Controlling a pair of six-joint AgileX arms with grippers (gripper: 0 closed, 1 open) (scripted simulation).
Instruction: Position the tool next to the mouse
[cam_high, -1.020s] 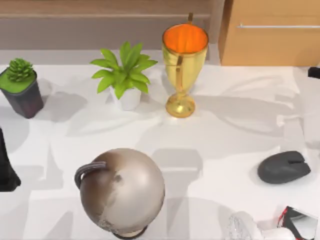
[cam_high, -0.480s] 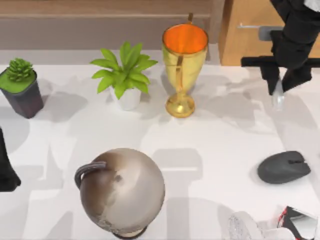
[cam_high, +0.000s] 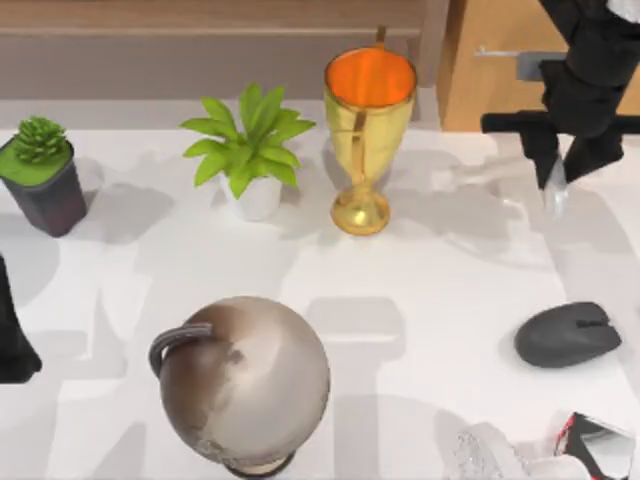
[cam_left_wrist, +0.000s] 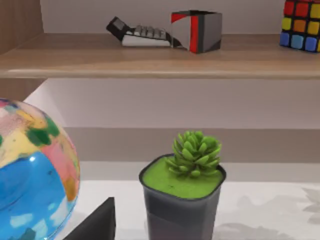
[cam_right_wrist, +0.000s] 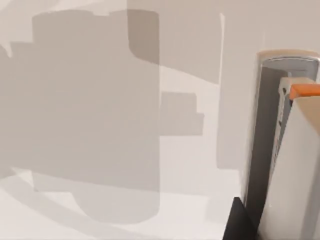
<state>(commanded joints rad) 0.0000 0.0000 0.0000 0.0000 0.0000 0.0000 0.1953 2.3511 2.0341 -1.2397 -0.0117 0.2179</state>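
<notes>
Right gripper (cam_high: 566, 176) is up over the far right part of the table (cam_high: 450, 270), in front of the wooden cabinet (cam_high: 540, 95). It's pinching the tool (cam_high: 556, 201), a pale, slim thing that hangs down from between its dark fingers. From the right wrist camera, the tool (cam_right_wrist: 295, 165) looks like a white and grey body with a small orange bit on one end, and plain white tabletop with shadows sits beneath it. I honestly can't tell what kind of tool it is.

The mouse (cam_high: 568, 335) is dark grey and sits flat on the table near the right edge, closer to the front. It's well apart from the gripper and the tool, with bare table between them.

Left gripper (cam_high: 14, 345) is parked at the left edge of the table.

Other stuff on the table:
- a big globe (cam_high: 243, 380) at the front, left of centre
- a gold trophy cup (cam_high: 368, 120) with an orange inside, at the back
- a leafy plant in a white pot (cam_high: 250, 150) just left of the cup
- a succulent in a dark pot (cam_high: 40, 170) at the far left

The left wrist camera catches the succulent up close beside the globe. Behind them a wooden shelf (cam_left_wrist: 150, 55) carries a calculator (cam_left_wrist: 137, 34), a red and grey box (cam_left_wrist: 197, 31) and a puzzle cube (cam_left_wrist: 301, 25).
</notes>
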